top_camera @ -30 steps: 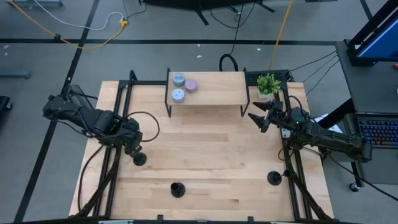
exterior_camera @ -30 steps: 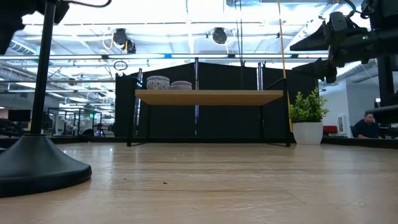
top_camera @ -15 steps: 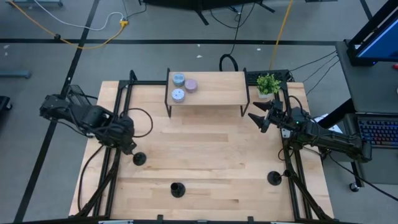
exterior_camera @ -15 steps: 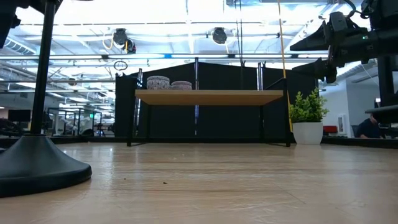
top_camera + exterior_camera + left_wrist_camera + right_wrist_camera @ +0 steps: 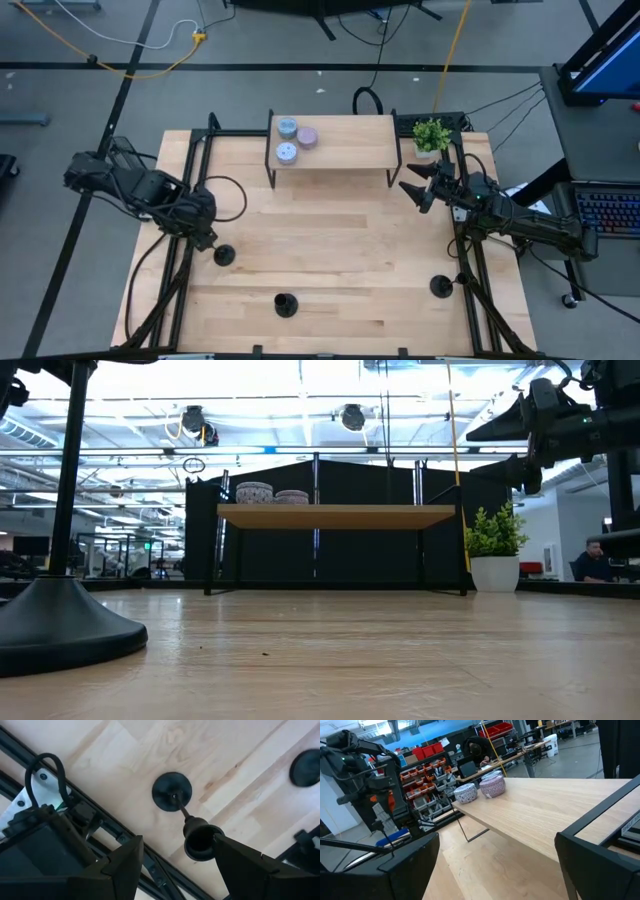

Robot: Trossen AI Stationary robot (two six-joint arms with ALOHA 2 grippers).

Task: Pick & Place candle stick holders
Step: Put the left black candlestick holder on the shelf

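Three holders on the table, left gripper backed off the left one.
Left gripper sat right over the left holder a second ago and has since pulled back toward its table edge. Jaws apart, same gap throughout, clamped on nothing. The wrist view shows the holder's stem top between the fingers, untouched as far as I can tell. That holder stands upright on its base near the left edge, same spot as before. The middle holder is at the front and the right holder near the right edge, neither moved. Right gripper waits beside the shelf, jaws wide apart, empty. Reads as a release or an aborted grab; no holder is on the shelf yet.
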